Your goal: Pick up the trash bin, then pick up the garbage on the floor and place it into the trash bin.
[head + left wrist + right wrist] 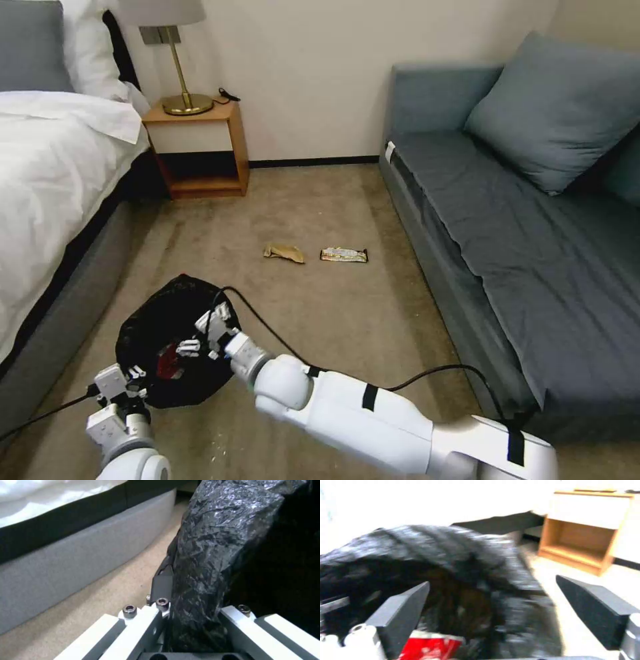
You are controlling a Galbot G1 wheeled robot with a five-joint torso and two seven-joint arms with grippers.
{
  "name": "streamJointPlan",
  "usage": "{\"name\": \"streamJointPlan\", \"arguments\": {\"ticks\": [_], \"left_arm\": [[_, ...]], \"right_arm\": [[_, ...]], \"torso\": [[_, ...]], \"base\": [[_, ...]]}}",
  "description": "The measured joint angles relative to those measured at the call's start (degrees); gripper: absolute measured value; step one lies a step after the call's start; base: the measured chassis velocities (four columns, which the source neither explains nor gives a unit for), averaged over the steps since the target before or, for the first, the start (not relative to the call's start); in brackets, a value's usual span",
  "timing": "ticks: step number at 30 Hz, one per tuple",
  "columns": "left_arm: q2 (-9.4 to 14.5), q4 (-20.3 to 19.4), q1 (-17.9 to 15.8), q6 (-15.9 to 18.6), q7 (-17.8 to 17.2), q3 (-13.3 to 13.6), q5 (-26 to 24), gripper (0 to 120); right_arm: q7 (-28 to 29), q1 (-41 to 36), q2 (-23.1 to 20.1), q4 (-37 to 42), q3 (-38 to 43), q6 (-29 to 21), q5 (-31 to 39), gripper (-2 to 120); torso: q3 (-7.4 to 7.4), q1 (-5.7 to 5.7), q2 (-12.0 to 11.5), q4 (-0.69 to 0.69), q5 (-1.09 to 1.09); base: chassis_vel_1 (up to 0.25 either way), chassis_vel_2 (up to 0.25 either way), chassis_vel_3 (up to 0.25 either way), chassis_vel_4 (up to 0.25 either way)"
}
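At lower left, I'm pinching the trash bin rim with my left hand; my right hand is hovering spread above the red-and-white packet; the tan wrapper likely needs fetching next.

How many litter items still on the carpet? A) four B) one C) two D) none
C: a crumpled tan wrapper and a dark-and-gold snack bar wrapper lie side by side on the carpet past the trash bin; a red packet is already inside the bin.

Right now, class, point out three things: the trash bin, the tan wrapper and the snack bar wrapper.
trash bin (153,320): head view, on the black bag draped over its rim.
tan wrapper (285,253): head view, middle of the crumpled wrapper on the carpet.
snack bar wrapper (344,255): head view, middle of its flat face.
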Motion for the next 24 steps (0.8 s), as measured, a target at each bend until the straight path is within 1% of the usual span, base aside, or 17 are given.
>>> {"name": "streamJointPlan", "arguments": {"ticks": [2,3,6,8,9,12,13,16,18,20,24], "left_arm": [[0.06,-0.02,0.05,-0.09,-0.02,0.0,-0.03,2],[0.06,-0.02,0.05,-0.09,-0.02,0.0,-0.03,2],[0.13,-0.02,0.21,-0.45,-0.03,0.02,-0.04,2],[0.14,-0.02,0.26,-0.54,-0.03,0.04,-0.03,2],[0.15,-0.01,0.39,-0.64,-0.03,0.06,-0.01,2],[0.02,-0.16,0.48,-0.73,-0.03,0.16,0.16,2],[0.02,-0.16,0.48,-0.73,-0.03,0.16,0.16,2],[-0.34,-0.41,0.48,-0.74,-0.03,0.34,0.51,2],[-0.41,-0.44,0.5,-0.74,-0.03,0.37,0.63,2],[-0.66,-0.76,0.83,-0.82,-0.03,0.47,0.97,2],[-0.76,-1.1,1.49,-1.07,-0.03,0.48,1.22,2]], "right_arm": [[-0.46,-0.69,-1.89,0.87,1.98,0.31,0.05,100],[-0.46,-0.69,-1.89,0.87,1.98,0.31,0.05,100],[-1.62,-2.6,-5.2,1.53,6.68,1.09,0.14,100],[-1.89,-3.1,-5.89,1.53,7.79,1.27,0.14,100],[-2.39,-4.4,-7.14,1.48,10.44,1.83,0.08,100],[-2.76,-7.77,-8.97,0.06,15.84,3.1,-0.48,100],[-2.76,-7.77,-8.97,0.06,15.84,3.1,-0.48,100],[-2.78,-11.72,-9.77,-2.62,20.58,5.38,-2.14,100],[-2.76,-12.85,-9.83,-3.49,21.51,6.17,-2.54,100],[-3.21,-15.73,-9.86,-5.93,24.39,8.53,-4.08,100],[-4.72,-18.23,-9.94,-7.79,26.65,9.41,-5.51,100]], "torso": [[0.0,0.0,0.0,0.0,-0.01],[0.0,0.0,0.0,0.0,-0.01],[0.0,0.0,0.0,0.0,0.0],[0.0,0.0,0.0,0.0,0.0],[0.0,0.0,0.0,-0.01,0.0],[0.0,0.0,0.0,-0.01,0.01],[0.0,0.0,0.0,-0.01,0.01],[0.0,0.0,0.0,-0.01,0.0],[0.0,0.0,0.0,-0.01,0.01],[0.0,0.0,0.0,-0.01,0.01],[0.0,0.0,0.0,-0.01,0.01]], "base": [[0.0,0.0,0.0,0.0],[0.0,0.0,0.0,0.0],[0.0,0.0,0.0,0.0],[0.0,0.0,0.0,0.0],[0.0,0.0,0.0,0.0],[0.0,0.0,0.0,0.0],[0.0,0.0,0.0,0.0],[0.0,0.0,0.0,0.0],[0.0,0.0,0.0,0.0],[0.0,0.0,0.0,0.0],[0.0,0.0,0.0,0.0]]}}
